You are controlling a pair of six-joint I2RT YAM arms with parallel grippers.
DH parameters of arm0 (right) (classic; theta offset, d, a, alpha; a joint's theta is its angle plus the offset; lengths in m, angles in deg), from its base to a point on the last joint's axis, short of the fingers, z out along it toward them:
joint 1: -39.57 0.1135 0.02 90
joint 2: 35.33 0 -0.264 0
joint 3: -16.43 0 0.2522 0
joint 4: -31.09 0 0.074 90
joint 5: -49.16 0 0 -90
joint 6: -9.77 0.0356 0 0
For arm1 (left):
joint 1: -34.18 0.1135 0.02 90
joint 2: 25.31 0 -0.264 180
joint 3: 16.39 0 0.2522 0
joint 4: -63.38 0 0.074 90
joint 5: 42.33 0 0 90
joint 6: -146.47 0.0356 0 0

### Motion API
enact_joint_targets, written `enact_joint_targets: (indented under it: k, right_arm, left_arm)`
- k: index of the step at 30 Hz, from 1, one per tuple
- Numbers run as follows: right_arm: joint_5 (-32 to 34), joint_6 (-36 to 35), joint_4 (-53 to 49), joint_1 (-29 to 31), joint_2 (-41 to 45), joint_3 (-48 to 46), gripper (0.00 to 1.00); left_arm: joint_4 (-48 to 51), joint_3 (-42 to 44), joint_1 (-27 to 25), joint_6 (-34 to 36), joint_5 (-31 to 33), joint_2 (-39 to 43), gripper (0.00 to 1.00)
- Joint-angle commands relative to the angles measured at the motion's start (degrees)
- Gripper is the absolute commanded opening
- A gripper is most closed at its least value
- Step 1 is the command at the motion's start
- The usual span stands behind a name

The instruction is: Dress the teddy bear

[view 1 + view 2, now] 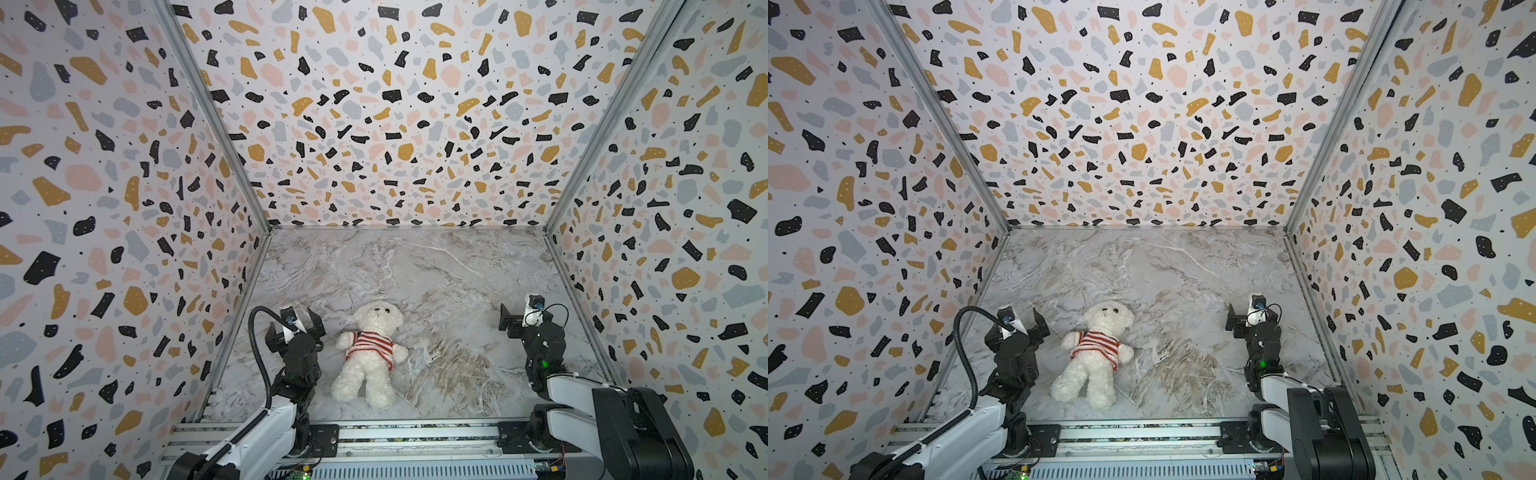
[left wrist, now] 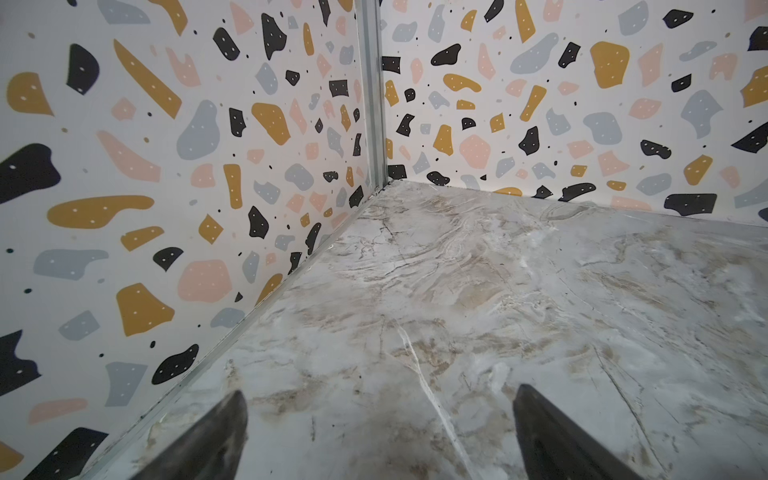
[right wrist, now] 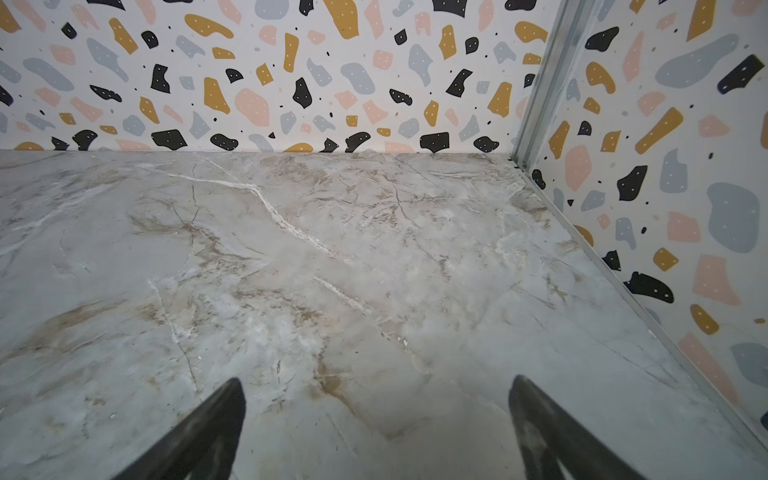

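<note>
Low in a top view, the left gripper (image 1: pixel 296 324) and the right gripper (image 1: pixel 519 318) hold their jaws wide apart, empty, and between them, nearer the left one, the teddy bear (image 1: pixel 365 376) lies face-up on the table (image 1: pixel 415 270), wearing a striped sweater (image 1: pixel 370 347).

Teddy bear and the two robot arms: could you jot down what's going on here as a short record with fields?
Teddy bear: lying face up on the table, head toward the far wall
Sweater: red-and-white striped, on the bear's body, both arms sticking out
Left tool: open, empty, just beside the bear, not touching
Right tool: open, empty, well away from the bear
Job status: bear looks dressed
</note>
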Motion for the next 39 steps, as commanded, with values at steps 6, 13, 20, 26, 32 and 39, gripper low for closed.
enact_joint_targets:
  k: [6, 13, 20, 26, 32, 39]
  right_arm:
    - [-1.10, 0.24, 9.31, -0.57, -6.84, 3.86, 0.99]
    - [-2.29, 0.81, 14.11, -1.65, -12.63, 4.16, 0.99]
    - [-3.36, 0.26, 14.67, -1.58, -14.59, 4.79, 0.99]
    - [-3.76, 0.09, 15.06, -1.56, -15.95, 5.24, 0.99]
    - [-4.11, -0.49, 15.91, -1.12, -16.96, 5.28, 0.99]
    - [-2.34, -0.98, 14.90, -0.29, -17.13, 5.84, 0.99]
  left_arm:
    - [-14.44, -0.73, 1.95, 2.52, -1.08, -8.05, 1.00]
    - [-19.52, -1.23, 2.65, 3.81, -2.72, -12.10, 1.00]
    - [-24.30, -2.88, 3.17, 5.16, -6.03, -18.08, 1.00]
    - [-32.49, -2.87, 3.36, 4.90, -7.39, -26.76, 1.00]
    - [-34.77, -3.37, 3.36, 5.48, -8.29, -30.53, 1.00]
    - [-32.76, -4.57, 3.60, 5.19, -8.58, -30.86, 1.00]
